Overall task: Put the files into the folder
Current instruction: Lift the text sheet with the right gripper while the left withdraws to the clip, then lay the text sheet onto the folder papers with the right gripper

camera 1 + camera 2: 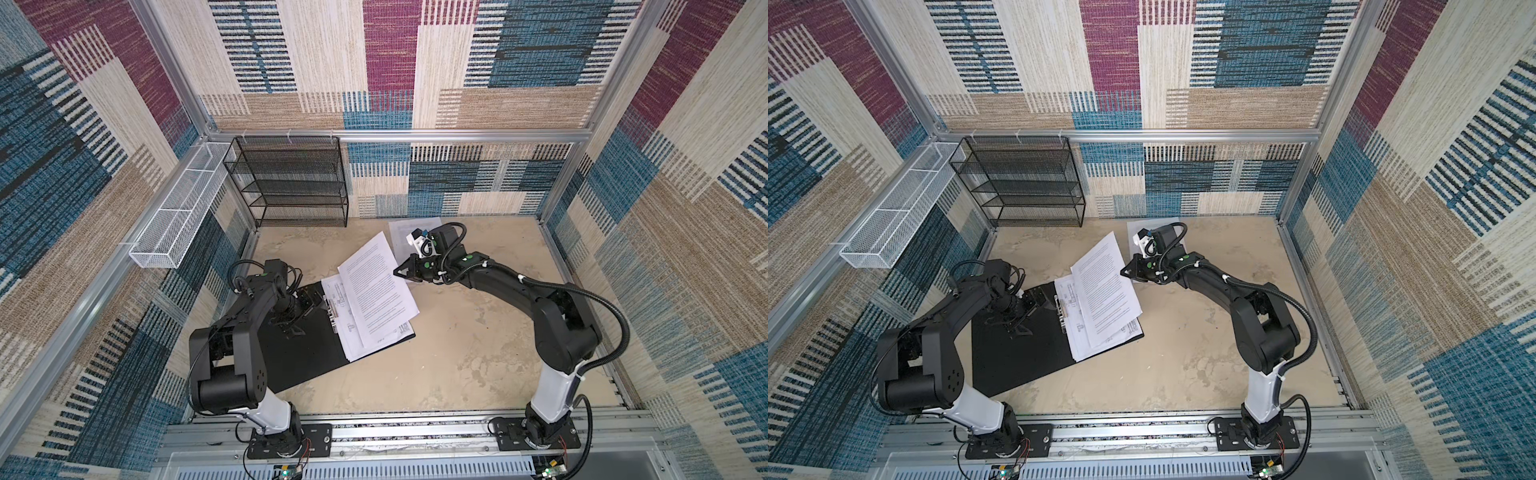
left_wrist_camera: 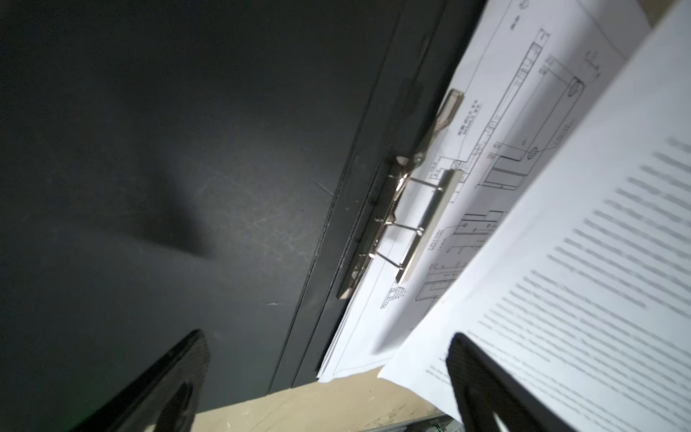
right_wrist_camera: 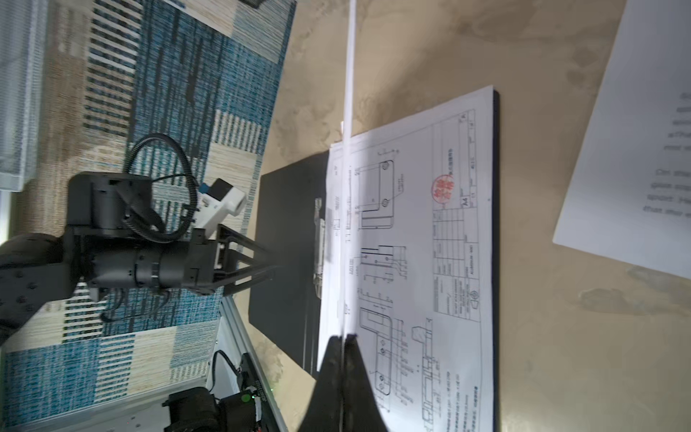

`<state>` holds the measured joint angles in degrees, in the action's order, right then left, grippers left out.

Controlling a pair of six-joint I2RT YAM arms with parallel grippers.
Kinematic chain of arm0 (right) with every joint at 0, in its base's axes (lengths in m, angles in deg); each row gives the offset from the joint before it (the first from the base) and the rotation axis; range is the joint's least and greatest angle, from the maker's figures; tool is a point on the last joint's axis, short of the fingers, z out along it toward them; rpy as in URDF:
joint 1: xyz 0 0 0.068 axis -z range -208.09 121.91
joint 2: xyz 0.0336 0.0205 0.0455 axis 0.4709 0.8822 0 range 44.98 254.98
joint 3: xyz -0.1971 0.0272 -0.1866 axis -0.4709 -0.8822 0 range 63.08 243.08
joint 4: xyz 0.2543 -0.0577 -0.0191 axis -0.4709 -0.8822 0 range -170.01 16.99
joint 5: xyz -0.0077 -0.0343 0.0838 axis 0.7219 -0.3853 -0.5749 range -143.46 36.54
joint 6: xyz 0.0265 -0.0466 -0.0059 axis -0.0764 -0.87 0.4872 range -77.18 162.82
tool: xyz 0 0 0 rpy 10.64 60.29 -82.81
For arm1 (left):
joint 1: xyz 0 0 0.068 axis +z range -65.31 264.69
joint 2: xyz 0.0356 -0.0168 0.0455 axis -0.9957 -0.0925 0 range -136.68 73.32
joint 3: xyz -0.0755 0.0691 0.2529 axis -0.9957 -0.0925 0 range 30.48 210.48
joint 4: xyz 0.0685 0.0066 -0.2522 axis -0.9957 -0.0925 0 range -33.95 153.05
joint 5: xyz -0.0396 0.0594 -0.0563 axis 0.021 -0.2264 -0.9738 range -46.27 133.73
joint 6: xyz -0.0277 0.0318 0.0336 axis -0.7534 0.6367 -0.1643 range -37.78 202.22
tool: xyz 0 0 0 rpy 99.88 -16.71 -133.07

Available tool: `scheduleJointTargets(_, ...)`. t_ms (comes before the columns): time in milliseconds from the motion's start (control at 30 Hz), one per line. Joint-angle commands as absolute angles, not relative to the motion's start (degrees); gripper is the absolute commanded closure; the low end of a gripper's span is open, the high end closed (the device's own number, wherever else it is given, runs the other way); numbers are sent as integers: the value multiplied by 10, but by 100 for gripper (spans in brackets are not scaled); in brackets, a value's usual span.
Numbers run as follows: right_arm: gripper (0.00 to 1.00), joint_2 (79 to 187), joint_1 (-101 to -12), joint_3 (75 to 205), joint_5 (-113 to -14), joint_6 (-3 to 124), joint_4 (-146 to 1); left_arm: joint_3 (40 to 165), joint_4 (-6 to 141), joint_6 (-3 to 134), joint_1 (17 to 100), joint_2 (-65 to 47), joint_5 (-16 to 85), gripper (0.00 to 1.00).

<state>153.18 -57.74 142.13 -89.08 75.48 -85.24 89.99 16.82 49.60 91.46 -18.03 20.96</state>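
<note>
The folder (image 1: pixel 299 357) lies open on the counter (image 1: pixel 457 353), black inside up, with drawing sheets (image 3: pixel 411 243) stacked on the half nearer the right arm, their edge by the clip bar (image 2: pixel 422 224). The right hand (image 1: pixel 401 272) is shut on one edge of a text sheet (image 1: pixel 374 291), which hangs tilted above that stack and skewed to it, one corner reaching out past the folder's far edge. The main risk is a crooked landing. Let go as it lies now, the sheet would likely settle askew, overhang the folder and catch when the cover closes. A single-edge pinch also leaves the free end floppy, so it could fold under itself or ride up over the clip bar instead of sliding beneath it. Whether the bar is pressing the stack I cannot tell. The left hand (image 2: pixel 325 385) hovers wide and empty over the folder's bare half beside the clip, and a careless dip could shove the stack or the folder. Another sheet (image 3: pixel 635 149) lies on the counter beyond the folder, beneath the right arm, where it could be brushed away.
</note>
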Motion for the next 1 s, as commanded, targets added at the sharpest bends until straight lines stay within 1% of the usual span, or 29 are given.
scheduleJointTargets(0,100,1560,-580,1429,-876,732,-826,897,171,514,916,-194,219,1)
scheduleJointTargets(433,100,1640,-605,1468,-874,709,-839,895,175,519,918,-232,220,1)
scheduleJointTargets(967,100,1648,-615,1465,-878,708,-836,889,188,511,919,-247,207,1)
